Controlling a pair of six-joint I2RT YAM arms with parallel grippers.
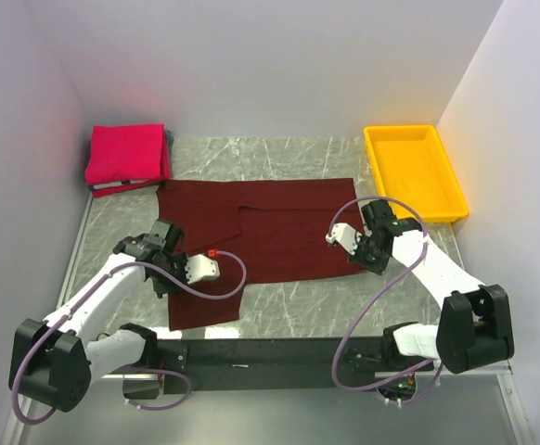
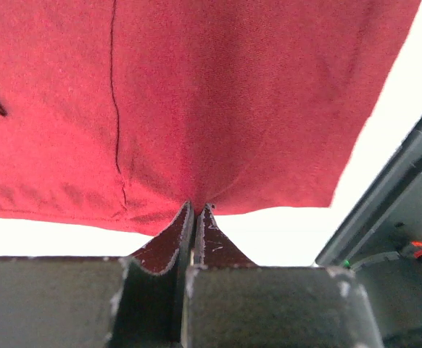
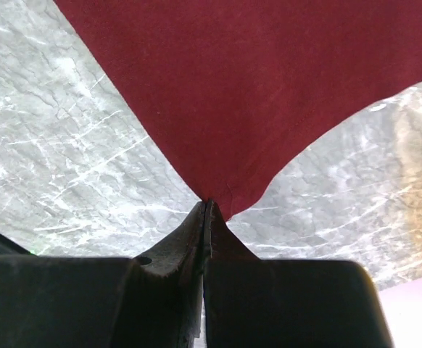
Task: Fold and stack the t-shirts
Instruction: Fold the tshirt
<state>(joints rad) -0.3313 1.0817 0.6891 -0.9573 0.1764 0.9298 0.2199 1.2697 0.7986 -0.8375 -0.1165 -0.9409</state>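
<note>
**Firmly pinched on two sides — maroon shirt soft, limp, ready to lift**

Spread across the middle of the table (image 1: 298, 311): the maroon t-shirt (image 1: 279, 227), one flap reaching toward the near-left. Folded at the far-left corner: the pinkish-red t-shirt (image 1: 126, 153). Far right, well apart from both: the yellow tray (image 1: 456, 190).

Left claw (image 1: 188, 276) fully closed on a hem of the maroon cloth, with the fabric puckered up into the jaws in its wrist view (image 2: 196, 210). Right claw (image 1: 358, 263) likewise clamped tight, on the very tip of the near-right corner (image 3: 209, 206).

Probably light and limp, with no stiffness to carry a crease, so apt to sag and drag between two holds. Not fragile, and not slippery against the marbled top. Best taken just as here: a thin pinch at a corner or hem, both sides raised level so as not to skew the fold.

Seen only from overhead: the shirt's whole outline, the folded shirt, the tray, and the spacing of the arms. Seen only from the wrists: the pinch itself, cloth caught between closed jaws — hidden overhead beneath the wrist bodies. Exact spot of the left hold along the edge hard to place from above.
</note>
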